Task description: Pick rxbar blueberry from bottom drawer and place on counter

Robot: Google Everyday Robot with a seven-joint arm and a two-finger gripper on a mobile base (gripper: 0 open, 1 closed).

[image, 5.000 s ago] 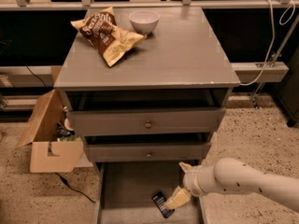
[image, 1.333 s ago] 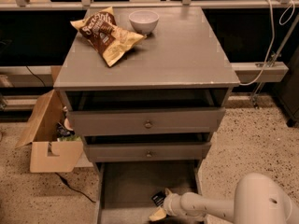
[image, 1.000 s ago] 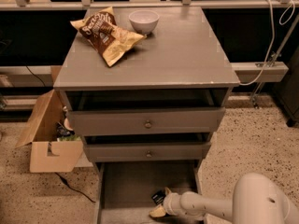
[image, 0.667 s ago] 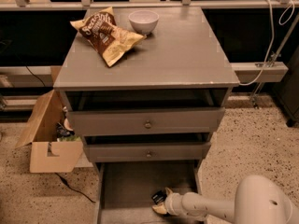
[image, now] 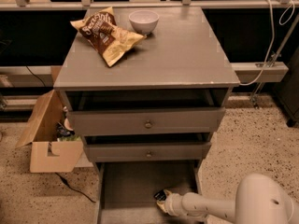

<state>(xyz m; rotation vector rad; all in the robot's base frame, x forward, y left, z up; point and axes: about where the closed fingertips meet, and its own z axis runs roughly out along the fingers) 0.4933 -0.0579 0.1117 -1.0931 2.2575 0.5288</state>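
The rxbar blueberry (image: 161, 195), a small dark bar with pale print, lies at the front right of the open bottom drawer (image: 133, 188). My gripper (image: 165, 202) is low inside this drawer, right at the bar, and covers its near end. The white arm comes in from the lower right. The counter (image: 177, 50) is the grey cabinet top above.
A brown-and-yellow chip bag (image: 105, 34) and a white bowl (image: 143, 21) sit at the back left of the counter. Two knobbed drawers (image: 147, 123) stand slightly open above the bottom drawer. An open cardboard box (image: 49, 134) is on the floor at left.
Five seconds ago my gripper hung above the bar from the right. It has since dropped into the drawer to the bar. Over the last second it has barely moved.
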